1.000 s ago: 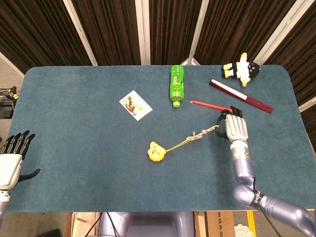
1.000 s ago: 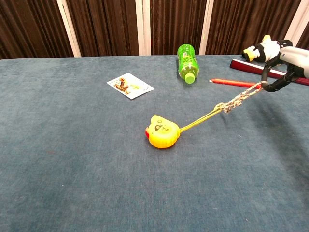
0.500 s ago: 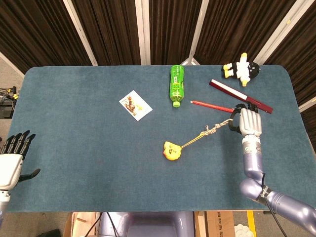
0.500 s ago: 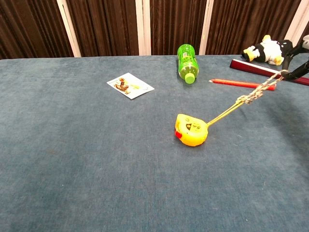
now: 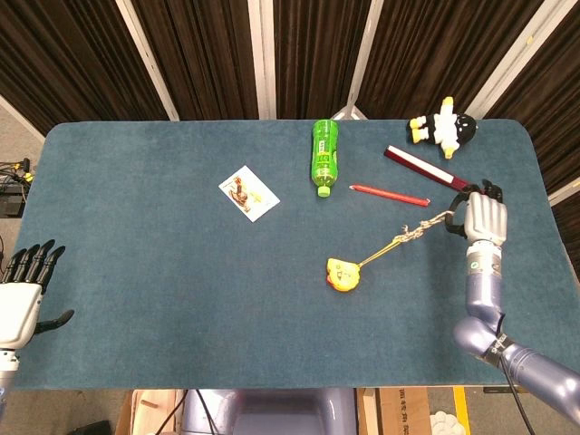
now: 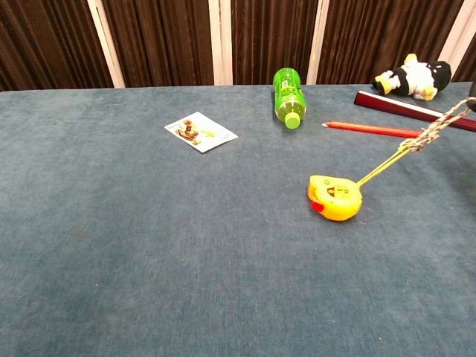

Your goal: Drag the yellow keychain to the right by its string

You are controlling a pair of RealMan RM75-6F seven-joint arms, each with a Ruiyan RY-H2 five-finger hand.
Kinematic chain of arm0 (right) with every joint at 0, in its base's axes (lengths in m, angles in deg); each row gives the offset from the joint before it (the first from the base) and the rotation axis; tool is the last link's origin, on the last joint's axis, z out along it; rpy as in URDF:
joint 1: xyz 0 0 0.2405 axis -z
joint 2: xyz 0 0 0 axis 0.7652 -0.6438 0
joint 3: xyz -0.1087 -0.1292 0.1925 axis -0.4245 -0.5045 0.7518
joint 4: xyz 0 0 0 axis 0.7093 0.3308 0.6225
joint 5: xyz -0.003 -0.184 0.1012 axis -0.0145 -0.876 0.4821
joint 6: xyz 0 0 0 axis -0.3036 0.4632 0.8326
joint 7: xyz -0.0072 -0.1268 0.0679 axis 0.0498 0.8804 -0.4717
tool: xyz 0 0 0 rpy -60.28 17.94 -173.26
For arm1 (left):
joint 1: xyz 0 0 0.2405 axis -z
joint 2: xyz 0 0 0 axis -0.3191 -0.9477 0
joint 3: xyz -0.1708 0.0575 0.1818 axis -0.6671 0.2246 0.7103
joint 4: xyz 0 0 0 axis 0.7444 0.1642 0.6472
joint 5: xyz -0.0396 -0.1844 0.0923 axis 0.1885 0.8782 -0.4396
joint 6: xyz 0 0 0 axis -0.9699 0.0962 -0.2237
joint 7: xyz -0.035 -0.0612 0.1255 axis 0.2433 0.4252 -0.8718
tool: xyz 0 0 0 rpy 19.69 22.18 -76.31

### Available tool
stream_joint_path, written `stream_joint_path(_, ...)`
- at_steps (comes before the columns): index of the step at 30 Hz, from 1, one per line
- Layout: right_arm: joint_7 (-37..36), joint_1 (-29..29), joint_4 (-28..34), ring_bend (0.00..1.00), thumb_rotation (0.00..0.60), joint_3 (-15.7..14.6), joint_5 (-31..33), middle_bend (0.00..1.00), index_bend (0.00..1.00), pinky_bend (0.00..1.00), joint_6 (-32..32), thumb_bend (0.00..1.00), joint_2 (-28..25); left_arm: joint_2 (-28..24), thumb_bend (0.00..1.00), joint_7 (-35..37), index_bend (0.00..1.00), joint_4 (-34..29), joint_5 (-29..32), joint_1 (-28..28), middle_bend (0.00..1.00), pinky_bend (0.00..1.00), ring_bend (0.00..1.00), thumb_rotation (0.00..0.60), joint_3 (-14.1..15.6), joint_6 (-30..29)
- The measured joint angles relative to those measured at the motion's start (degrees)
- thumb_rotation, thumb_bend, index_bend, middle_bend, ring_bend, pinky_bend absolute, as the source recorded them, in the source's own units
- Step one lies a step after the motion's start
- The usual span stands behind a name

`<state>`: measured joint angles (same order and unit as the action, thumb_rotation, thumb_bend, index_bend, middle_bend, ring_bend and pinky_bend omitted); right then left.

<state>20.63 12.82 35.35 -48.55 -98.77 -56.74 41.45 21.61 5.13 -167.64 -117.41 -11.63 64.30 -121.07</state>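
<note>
The yellow keychain (image 5: 343, 274) lies on the blue table, right of centre, also shown in the chest view (image 6: 335, 197). Its string (image 5: 408, 238) runs taut up and to the right, knotted midway (image 6: 426, 140). My right hand (image 5: 483, 217) pinches the string's far end near the table's right edge; in the chest view that hand is out of frame and only the string shows. My left hand (image 5: 23, 294) hangs off the table's near left corner, fingers apart, holding nothing.
A green bottle (image 5: 324, 156) lies at the back centre. A red pencil (image 5: 390, 194) and a dark red strip (image 5: 428, 169) lie behind the string. A penguin plush (image 5: 443, 125) sits at the back right, a picture card (image 5: 248, 193) left of centre.
My right hand has moved to the right with the string, and the yellow keychain has slid rightward across the table after it. The left hand has not moved.
</note>
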Motion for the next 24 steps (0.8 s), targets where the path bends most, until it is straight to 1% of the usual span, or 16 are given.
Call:
stream_joint_path(12,0.05,-0.05,-2.22,0.02,0.600,1.06,0.81,0.27,0.72,0.01,-0.07,0.54,-1.04,0.10,0.00,-0.27,0.00,-0.15,-0.45,0.14,0.00,0.00,0.00,0.600,0.05,-0.06)
stream_joint_path(24,1.14,-0.75,-6.00,0.02,0.600,2.44,2.10,0.27,0.72,0.01,-0.63,0.54,-1.38,0.07,0.00,-0.37,0.00,-0.18,-0.47,0.12,0.00,0.00,0.00,0.600,0.10,-0.07)
